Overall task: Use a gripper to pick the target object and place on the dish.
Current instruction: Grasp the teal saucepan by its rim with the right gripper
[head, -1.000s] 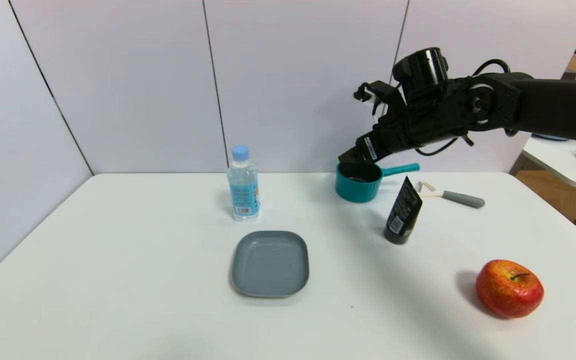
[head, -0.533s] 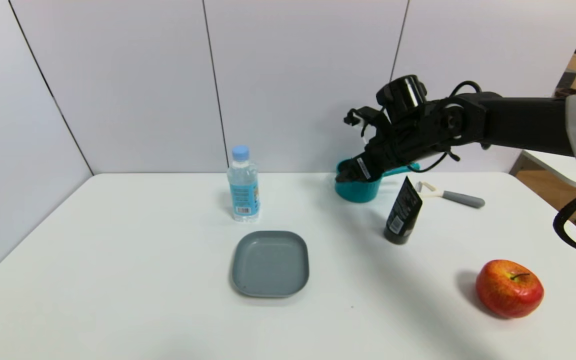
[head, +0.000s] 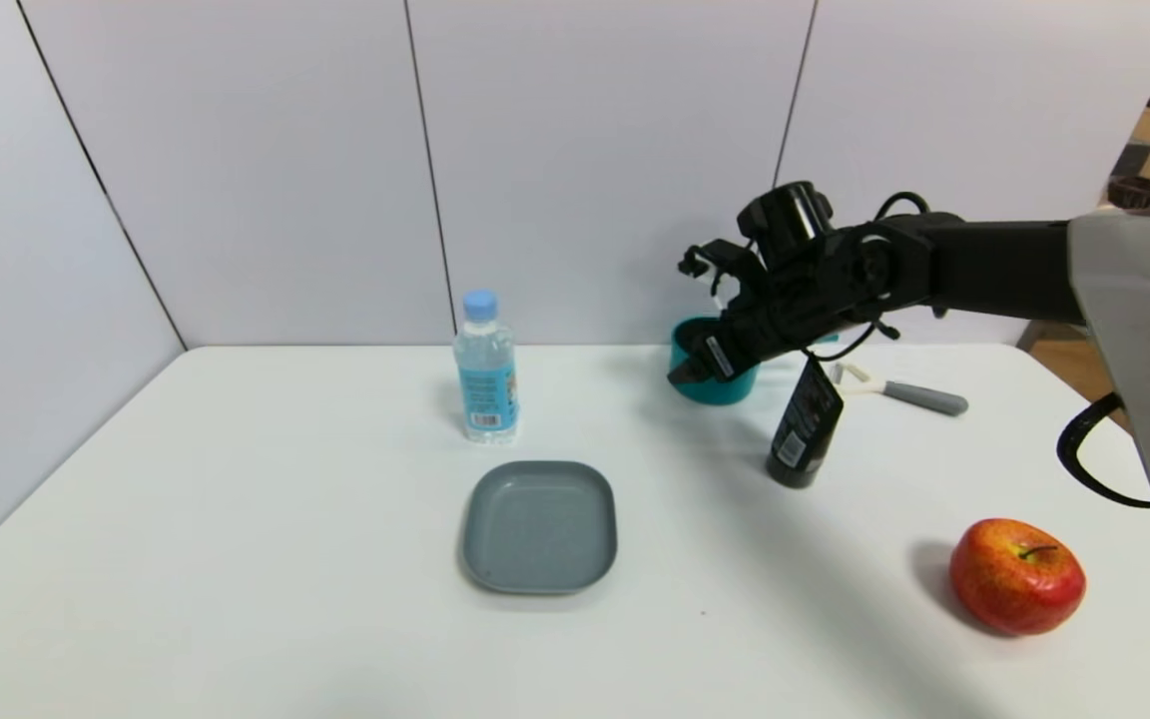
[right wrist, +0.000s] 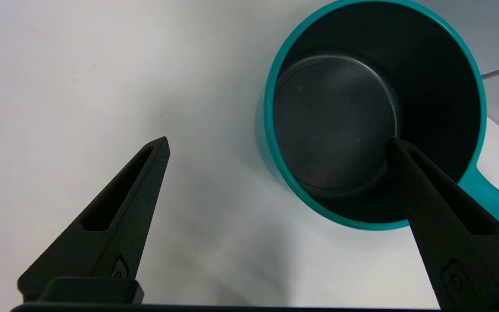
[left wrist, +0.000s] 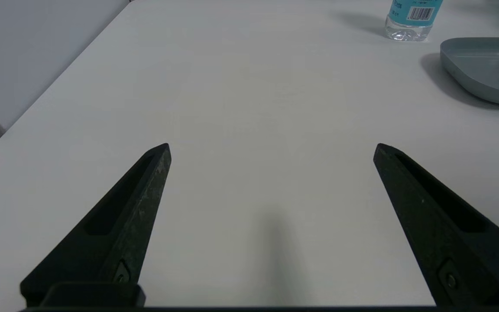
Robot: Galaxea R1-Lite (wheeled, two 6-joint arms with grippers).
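1. saucepan [head: 713, 391]: one, teal, standing upright on the surface [head: 236, 499] close to the far edge, toward the far right corner.
2. also one each of grey dish [head: 540, 526], water bottle [head: 487, 389], black tube [head: 807, 424], grey-handled tool [head: 924, 397] and red apple [head: 1017, 577].
3. the pan's mouth faces up; its single handle [right wrist: 498, 199] points toward the right edge, and the long axis through pan and handle runs roughly along the far edge.
4. the saucepan lies below the right end effector [right wrist: 279, 141], off to one side of its middle: one finger reaches over the dark opening, the other hangs outside the pan. contact with the rim can't be told.
5. right end effector: wide open near the far edge, gripping nothing.
6. left end effector [left wrist: 271, 145]: open, holding nothing, over the left part of the surface.
7. the dish is well apart from the saucepan, nearer the robot.
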